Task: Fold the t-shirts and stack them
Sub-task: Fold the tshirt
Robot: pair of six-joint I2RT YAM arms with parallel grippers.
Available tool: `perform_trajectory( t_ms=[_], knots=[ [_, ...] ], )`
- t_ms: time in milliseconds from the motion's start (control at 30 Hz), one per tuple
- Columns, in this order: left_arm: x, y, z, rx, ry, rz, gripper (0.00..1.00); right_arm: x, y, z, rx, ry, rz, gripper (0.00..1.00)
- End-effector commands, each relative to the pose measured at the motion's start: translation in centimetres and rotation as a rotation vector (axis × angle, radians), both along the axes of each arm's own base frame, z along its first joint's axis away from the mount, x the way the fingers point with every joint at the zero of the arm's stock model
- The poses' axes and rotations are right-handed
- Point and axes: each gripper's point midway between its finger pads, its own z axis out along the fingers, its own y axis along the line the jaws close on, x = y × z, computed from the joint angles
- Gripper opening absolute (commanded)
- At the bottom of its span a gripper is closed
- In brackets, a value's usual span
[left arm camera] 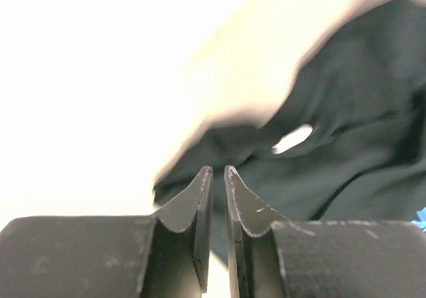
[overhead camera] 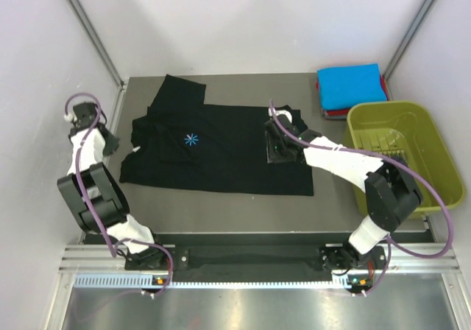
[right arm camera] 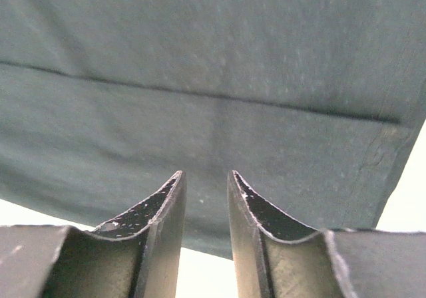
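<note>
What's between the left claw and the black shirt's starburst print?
In the top view, only black t-shirt cloth: the collar and shoulder span the stretch from the left claw to the starburst print, after a sliver of bare table.

Large black cloth t-shirt: plain black, small light-blue starburst print on chest. Bright blue folded shirt over red folded shirt. Olive-green plastic basket. Grey desk. Black jaws, both arms; black cloth ahead of each pair.
</note>
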Motion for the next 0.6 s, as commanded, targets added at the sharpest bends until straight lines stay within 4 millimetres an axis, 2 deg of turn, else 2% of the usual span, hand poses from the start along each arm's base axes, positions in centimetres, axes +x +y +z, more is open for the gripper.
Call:
perform_trajectory(
  t_ms=[0,167,233,267,400,433,567],
  knots=[
    [0.3,-4.3,0.9,-0.082,-0.103,-0.084,0.17,-0.7,0.3,0.1,0.03,-0.022,0.009,0.31],
    [-1.1,-5.0,-2.4,-0.14,-0.038,-0.038,0.17,-2.0,-1.5,-2.4,-0.005,0.012,-0.005,0.29],
    [-1.1,-5.2,-3.2,-0.15,-0.045,-0.026,0.17,-2.2,-2.3,-3.0,-0.015,0.017,-0.023,0.29],
    [-1.7,-5.3,-4.6,-0.159,-0.015,-0.003,0.17,-2.5,-3.0,-3.8,-0.024,0.032,-0.041,0.29],
    [-4.3,-3.8,-7.7,-0.1,0.11,0.109,0.19,-3.4,-4.9,-5.5,-0.043,0.068,-0.109,0.29],
    [-5.5,-3.0,-8.8,-0.059,0.159,0.147,0.19,-4.0,-5.5,-6.2,-0.054,0.085,-0.121,0.28],
    [-8.6,-1.4,-10.4,0.028,0.291,0.275,0.19,-5.6,-7.1,-7.5,-0.076,0.124,-0.197,0.27]
  ],
)
